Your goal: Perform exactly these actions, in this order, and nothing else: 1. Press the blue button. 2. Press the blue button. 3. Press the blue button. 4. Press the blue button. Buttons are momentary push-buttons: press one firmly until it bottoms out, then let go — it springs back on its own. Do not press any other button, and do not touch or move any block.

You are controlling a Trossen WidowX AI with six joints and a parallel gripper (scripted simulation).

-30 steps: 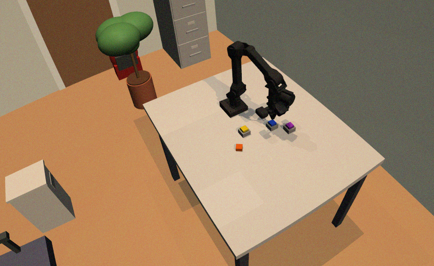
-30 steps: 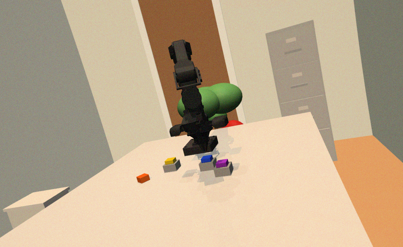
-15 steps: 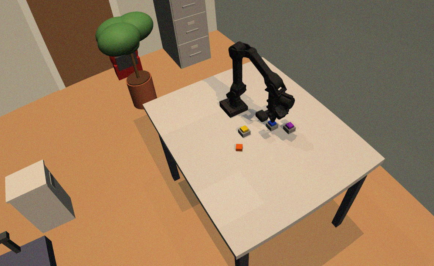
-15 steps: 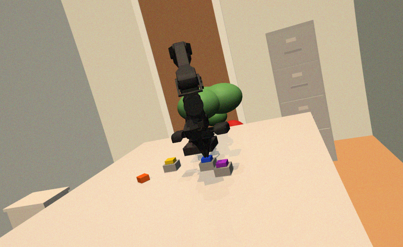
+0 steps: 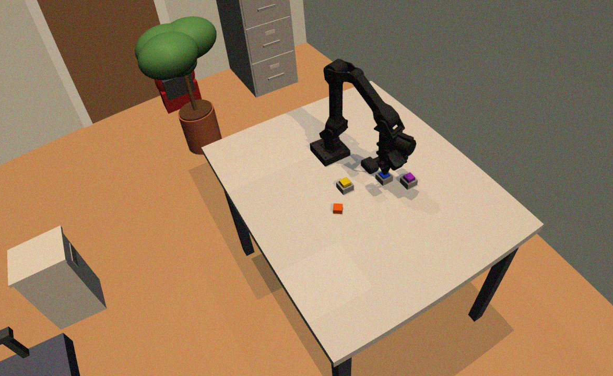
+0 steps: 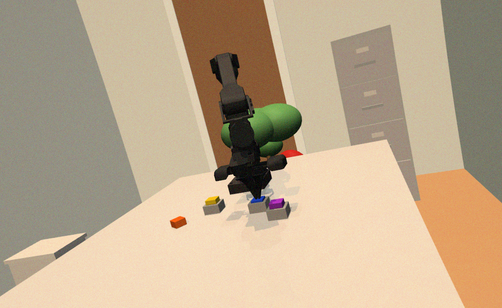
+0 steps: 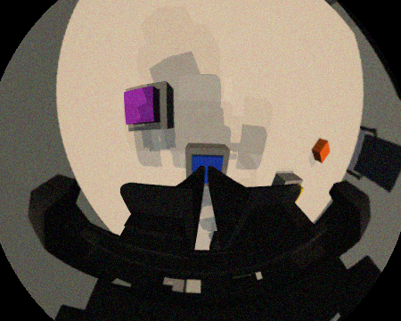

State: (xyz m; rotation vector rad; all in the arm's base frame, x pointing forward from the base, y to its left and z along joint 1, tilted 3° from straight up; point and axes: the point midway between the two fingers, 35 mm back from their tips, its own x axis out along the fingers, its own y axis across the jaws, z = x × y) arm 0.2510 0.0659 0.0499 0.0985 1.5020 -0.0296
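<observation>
The blue button point(image 5: 384, 176) point(image 6: 258, 199) point(image 7: 207, 160) sits in a grey housing. Its cap stands low in the housing, lower than the caps of the other buttons. My gripper point(image 5: 385, 172) point(image 6: 258, 197) point(image 7: 206, 169) is shut and empty, pointing down, with its fingertips on the blue cap. The tips hide part of the cap in the wrist view.
The purple button point(image 5: 409, 177) point(image 6: 276, 203) point(image 7: 139, 106) is close beside the blue one. The yellow button point(image 5: 344, 182) point(image 6: 212, 200) point(image 7: 288, 177) stands on the other side, its cap raised. An orange block point(image 5: 337, 208) point(image 6: 178, 222) point(image 7: 321, 151) lies beyond the yellow button.
</observation>
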